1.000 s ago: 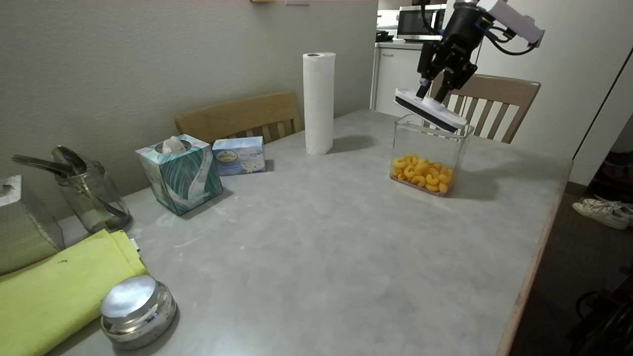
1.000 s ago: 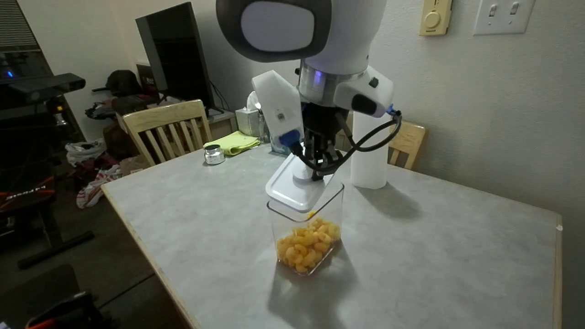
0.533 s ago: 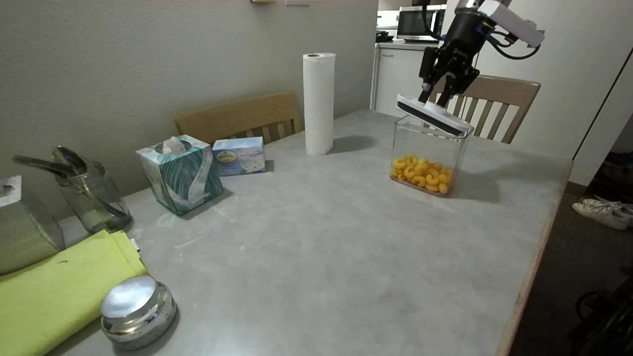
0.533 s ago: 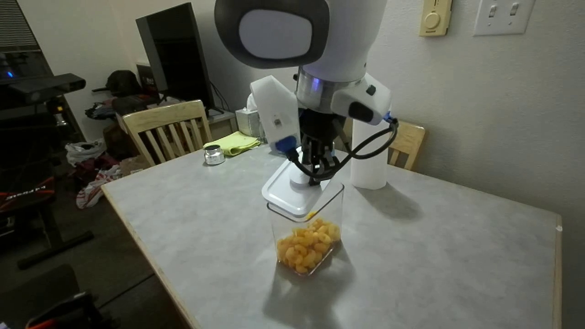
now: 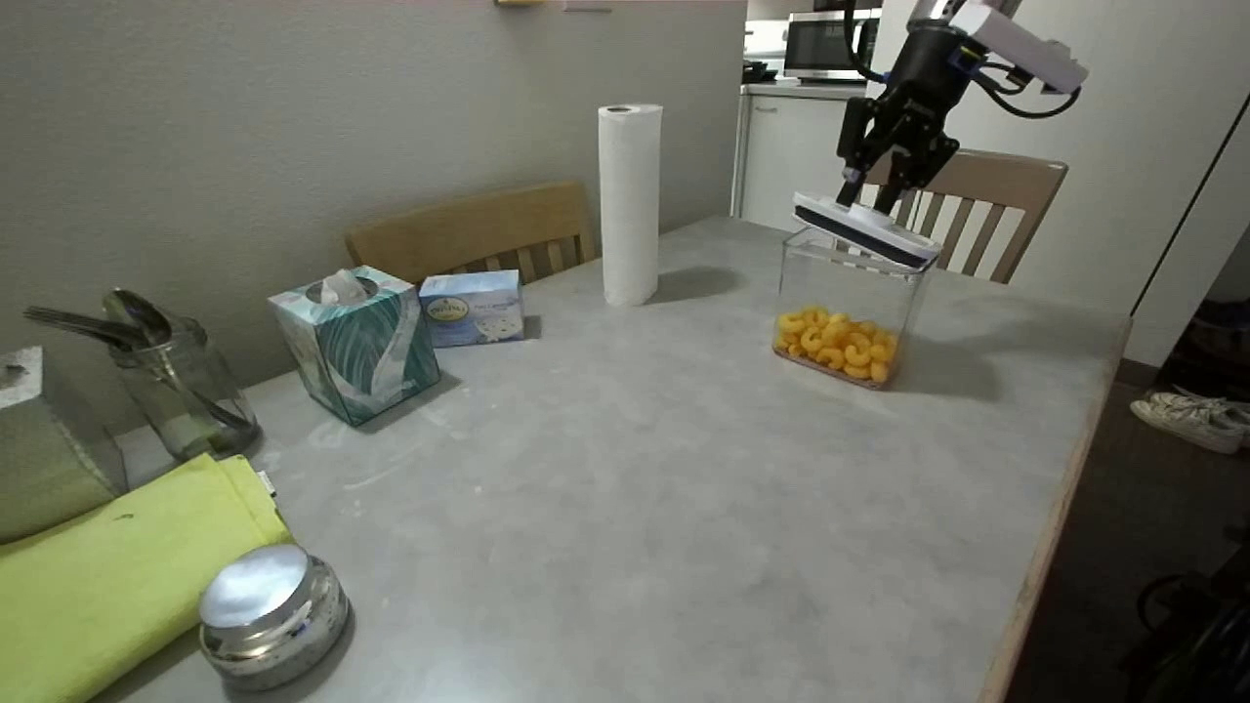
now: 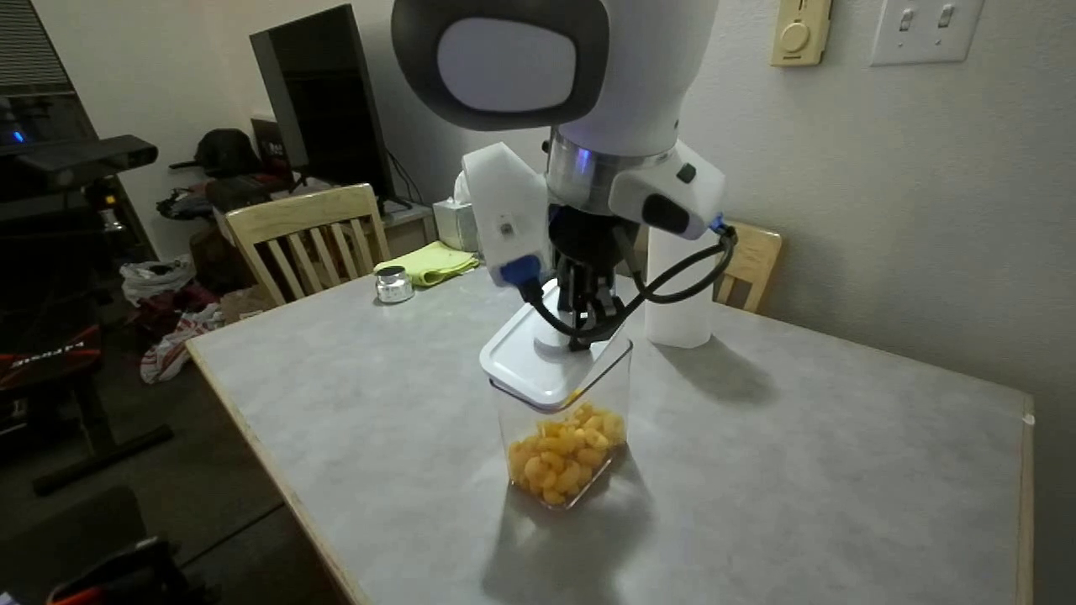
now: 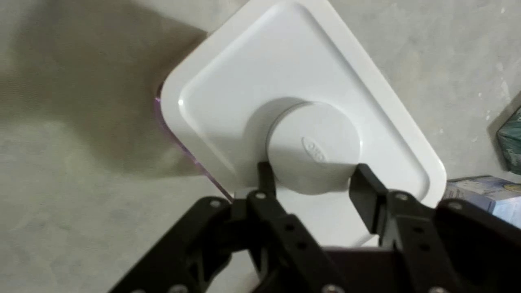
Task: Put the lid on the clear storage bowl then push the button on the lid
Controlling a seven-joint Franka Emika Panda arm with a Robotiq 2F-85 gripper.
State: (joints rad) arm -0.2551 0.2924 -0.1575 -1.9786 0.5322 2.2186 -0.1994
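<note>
The white lid (image 5: 908,242) is held tilted over the clear storage bowl (image 5: 848,283) in both exterior views. Its low end meets the bowl's rim and its other end is raised above it. My gripper (image 7: 312,171) is shut on the lid's round centre button (image 7: 315,140), one fingertip on each side. The lid (image 7: 260,77) covers most of the bowl in the wrist view; only a thin rim line shows at its left edge. The bowl (image 6: 565,454) stands upright on the table, part filled with yellow-orange pieces. The gripper (image 6: 580,336) is partly hidden by its cable.
A white paper towel roll (image 5: 630,205) stands upright near the bowl. A teal tissue box (image 5: 361,342), a light blue box (image 5: 476,308), a glass jar of cutlery (image 5: 186,391), a yellow cloth (image 5: 137,566) and a metal jar (image 5: 273,615) are farther off. Chairs stand round the table.
The gripper and lid have moved down and slightly right in an exterior view, bringing the lid's low end onto the bowl's rim. The bowl has shifted very slightly the same way.
</note>
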